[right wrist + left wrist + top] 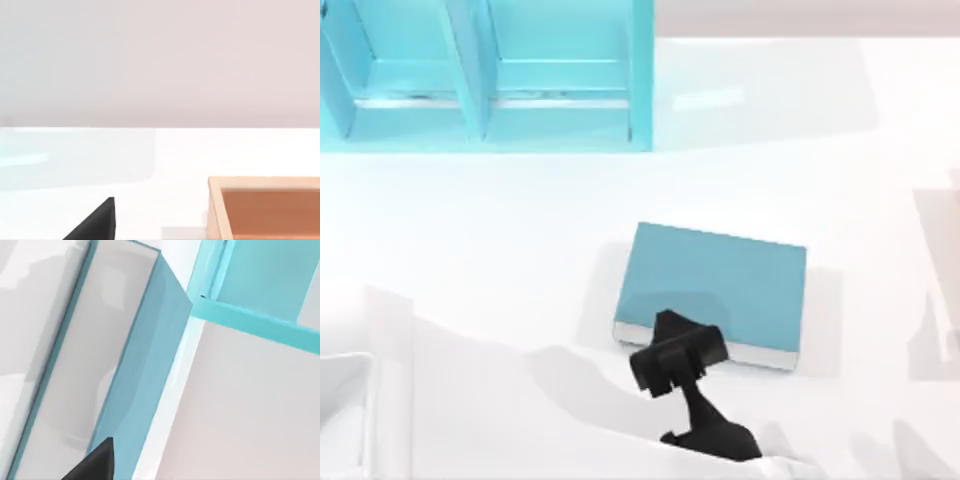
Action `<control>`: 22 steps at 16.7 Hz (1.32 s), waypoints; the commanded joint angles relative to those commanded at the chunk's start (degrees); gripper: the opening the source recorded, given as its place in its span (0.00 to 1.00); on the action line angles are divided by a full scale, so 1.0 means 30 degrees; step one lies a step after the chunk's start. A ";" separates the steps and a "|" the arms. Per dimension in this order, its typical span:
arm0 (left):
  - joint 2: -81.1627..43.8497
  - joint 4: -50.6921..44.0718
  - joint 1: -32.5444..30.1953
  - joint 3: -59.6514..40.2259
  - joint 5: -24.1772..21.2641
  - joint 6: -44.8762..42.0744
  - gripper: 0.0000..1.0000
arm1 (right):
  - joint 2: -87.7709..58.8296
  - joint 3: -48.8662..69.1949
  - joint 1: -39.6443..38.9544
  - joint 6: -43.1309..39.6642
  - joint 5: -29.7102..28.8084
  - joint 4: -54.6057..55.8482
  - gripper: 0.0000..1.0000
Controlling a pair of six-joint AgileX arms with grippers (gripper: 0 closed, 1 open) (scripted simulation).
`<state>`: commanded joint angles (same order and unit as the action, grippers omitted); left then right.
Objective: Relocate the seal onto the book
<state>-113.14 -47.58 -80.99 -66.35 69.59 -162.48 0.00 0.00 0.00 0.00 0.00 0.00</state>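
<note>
Left gripper (665, 330) hovers over the book's (720, 285) near-left corner; its grip can't be told. Any seal released here would probably topple off that edge.

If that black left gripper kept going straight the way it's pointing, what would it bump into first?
Probably the book: the left gripper hangs over its near edge, aimed roughly level at the pale page side. How much distance is left is unclear.

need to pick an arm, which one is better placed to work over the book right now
Left, probably. Its end effector hangs over the book's near edge in the top view, and the left wrist view looks along the book's side.
</note>
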 joint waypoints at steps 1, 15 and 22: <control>0.0922 0.0633 0.0725 0.0706 -0.0634 0.1202 1.00 | 0.0000 0.0000 0.0000 0.0000 0.0000 0.0000 1.00; 2.1568 1.0998 1.6587 1.5098 -1.4706 3.3276 1.00 | 0.0000 0.0000 0.0000 0.0000 0.0000 0.0000 1.00; 3.2319 1.4371 2.3755 2.0383 -2.0671 4.8232 1.00 | 0.0000 0.0000 0.0000 0.0000 0.0000 0.0000 1.00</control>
<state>-16.19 -4.47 -9.73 -5.20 7.58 -17.78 0.00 0.00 0.00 0.00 0.00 0.00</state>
